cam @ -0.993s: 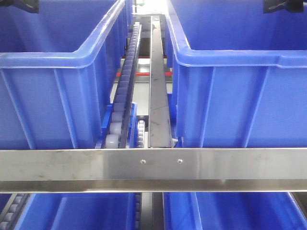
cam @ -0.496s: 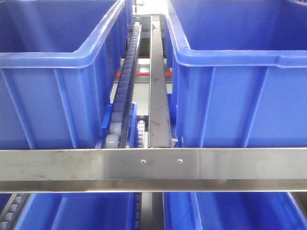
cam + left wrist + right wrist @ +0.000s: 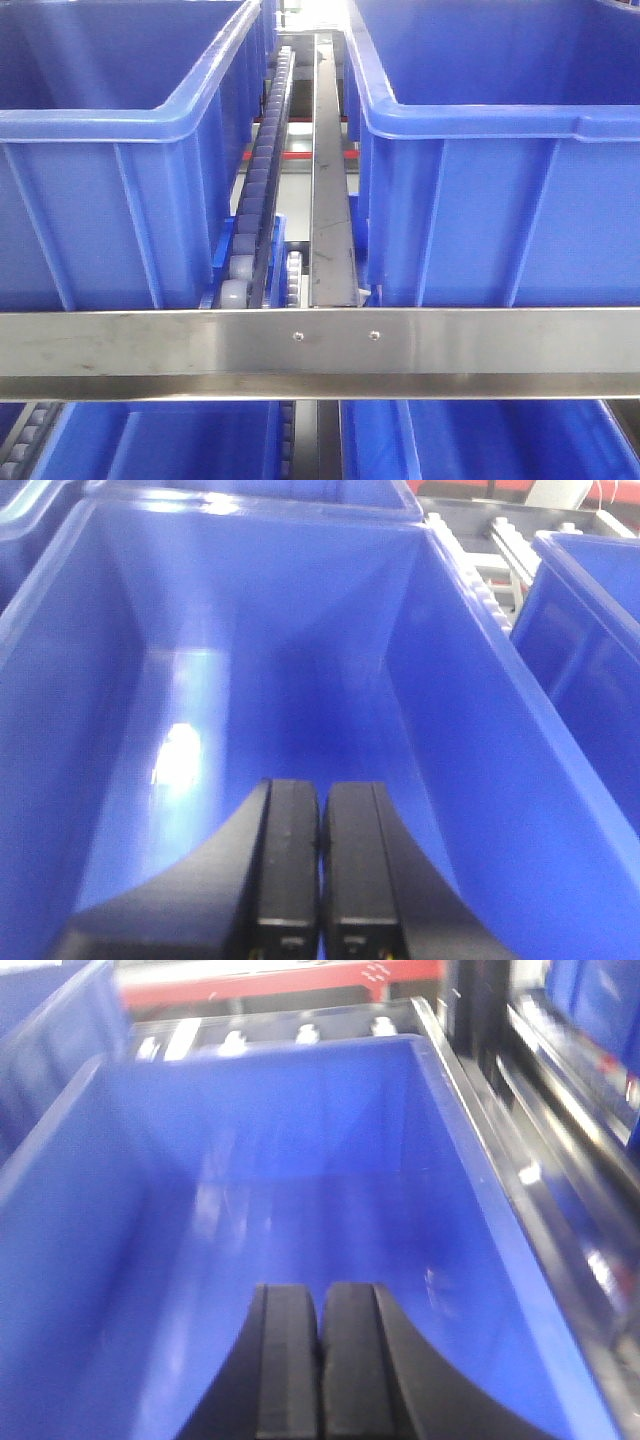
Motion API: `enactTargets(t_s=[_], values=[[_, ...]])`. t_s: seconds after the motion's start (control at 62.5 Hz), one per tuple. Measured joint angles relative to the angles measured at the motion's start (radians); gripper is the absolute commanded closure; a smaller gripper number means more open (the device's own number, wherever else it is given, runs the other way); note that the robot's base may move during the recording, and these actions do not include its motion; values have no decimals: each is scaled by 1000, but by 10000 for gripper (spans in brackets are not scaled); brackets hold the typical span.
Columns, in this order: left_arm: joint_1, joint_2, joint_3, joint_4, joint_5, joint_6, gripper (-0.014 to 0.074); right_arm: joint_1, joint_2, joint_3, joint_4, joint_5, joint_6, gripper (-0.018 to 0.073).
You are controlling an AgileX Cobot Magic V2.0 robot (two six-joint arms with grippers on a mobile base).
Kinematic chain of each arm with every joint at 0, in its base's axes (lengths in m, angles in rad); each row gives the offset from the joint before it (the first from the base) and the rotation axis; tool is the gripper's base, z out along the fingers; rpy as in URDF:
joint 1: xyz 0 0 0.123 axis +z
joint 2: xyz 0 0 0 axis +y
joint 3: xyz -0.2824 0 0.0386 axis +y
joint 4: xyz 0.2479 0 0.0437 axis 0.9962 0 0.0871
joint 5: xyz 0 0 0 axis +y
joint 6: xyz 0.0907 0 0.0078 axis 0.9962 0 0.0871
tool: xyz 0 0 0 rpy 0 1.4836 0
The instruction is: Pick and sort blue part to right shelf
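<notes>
The blue part is out of view in every frame. My left gripper (image 3: 321,785) is shut with nothing between its black fingers, hovering over the inside of an empty blue bin (image 3: 230,690). My right gripper (image 3: 322,1288) is also shut and empty, above the inside of another empty blue bin (image 3: 300,1160). Neither gripper shows in the front view, which looks at the near walls of the left bin (image 3: 110,200) and the right bin (image 3: 500,200).
A steel crossbar (image 3: 320,350) runs across the front below the bins. Between the two upper bins lie a roller track (image 3: 258,190) and a steel rail (image 3: 330,190). Two more blue bins (image 3: 160,440) sit on the level below. A metal frame (image 3: 540,1160) borders the right bin.
Dark arm parts that showed at the top corners of the front view two seconds ago have left that view. The bins and the rack have not moved.
</notes>
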Motion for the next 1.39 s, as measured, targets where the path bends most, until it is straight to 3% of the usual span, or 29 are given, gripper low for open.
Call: enactTargets(t_s=[0.368, 0.56, 1.137, 1.393], values=[[4, -396, 270, -6, 7, 0, 461, -2, -369, 245, -14, 10, -4, 503], [4, -540, 334, -6, 8, 0, 462, -2, -543, 272, -14, 96, -4, 503], [4, -570, 338, -6, 8, 0, 462, -2, -576, 279, -14, 118, -6, 503], [4, -570, 338, -6, 8, 0, 462, -2, -678, 428, -50, 96, -6, 503]])
